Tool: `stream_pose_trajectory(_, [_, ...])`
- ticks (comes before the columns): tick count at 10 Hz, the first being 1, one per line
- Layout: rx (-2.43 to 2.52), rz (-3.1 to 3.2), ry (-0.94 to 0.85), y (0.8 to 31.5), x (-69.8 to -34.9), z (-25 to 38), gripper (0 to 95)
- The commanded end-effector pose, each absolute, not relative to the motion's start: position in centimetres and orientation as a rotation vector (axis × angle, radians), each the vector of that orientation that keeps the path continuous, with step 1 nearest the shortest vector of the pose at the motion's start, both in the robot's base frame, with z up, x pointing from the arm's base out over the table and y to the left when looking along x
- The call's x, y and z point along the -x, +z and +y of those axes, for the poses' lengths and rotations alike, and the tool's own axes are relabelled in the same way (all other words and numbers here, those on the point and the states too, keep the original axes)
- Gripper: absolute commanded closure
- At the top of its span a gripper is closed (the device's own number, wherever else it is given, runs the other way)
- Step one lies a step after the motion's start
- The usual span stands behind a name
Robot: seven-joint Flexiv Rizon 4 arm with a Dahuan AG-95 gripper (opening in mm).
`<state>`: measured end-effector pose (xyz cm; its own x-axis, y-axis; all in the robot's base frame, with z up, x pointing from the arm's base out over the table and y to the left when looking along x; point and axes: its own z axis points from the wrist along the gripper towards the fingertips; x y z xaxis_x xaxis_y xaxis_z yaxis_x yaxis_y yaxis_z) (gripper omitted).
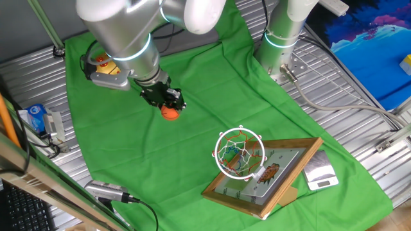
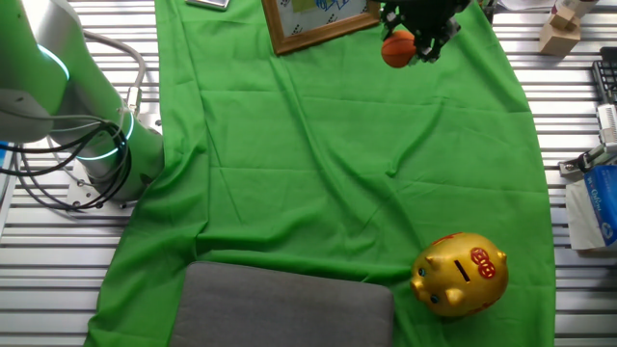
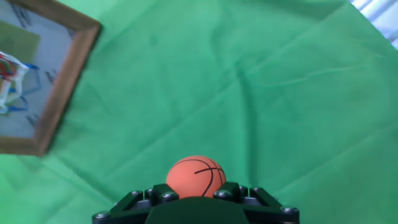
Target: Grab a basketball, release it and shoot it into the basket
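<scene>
The basketball is a tiny orange ball with thin dark lines, held between my black gripper fingers above the green cloth. In the hand view the ball sits between the fingers at the bottom edge. In the other fixed view the gripper holds the ball near the top. The basket has a white ring rim and red-and-white net on a wooden-framed backboard, to the right of the gripper. The backboard corner shows at the hand view's left.
A gold piggy bank stands on the green cloth at one end; it also shows behind the arm. A grey pad lies next to it. A second arm's base stands at the cloth's far edge. A small scale lies beside the backboard.
</scene>
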<state>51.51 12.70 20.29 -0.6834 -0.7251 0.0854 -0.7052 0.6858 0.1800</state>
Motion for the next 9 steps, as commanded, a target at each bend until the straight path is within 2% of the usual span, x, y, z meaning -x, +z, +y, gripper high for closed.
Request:
stream_pose_trajectory(1, [-1.184,-2.741,-0.206,20.20,-51.60,12.85,95.0])
stream_pose_trajectory(5, [-1.217,-2.734,-0.220,20.20,-51.60,12.85,95.0])
stream_pose_trajectory(9, [-1.347,-2.699,-0.312,20.20,-51.60,12.85,95.0])
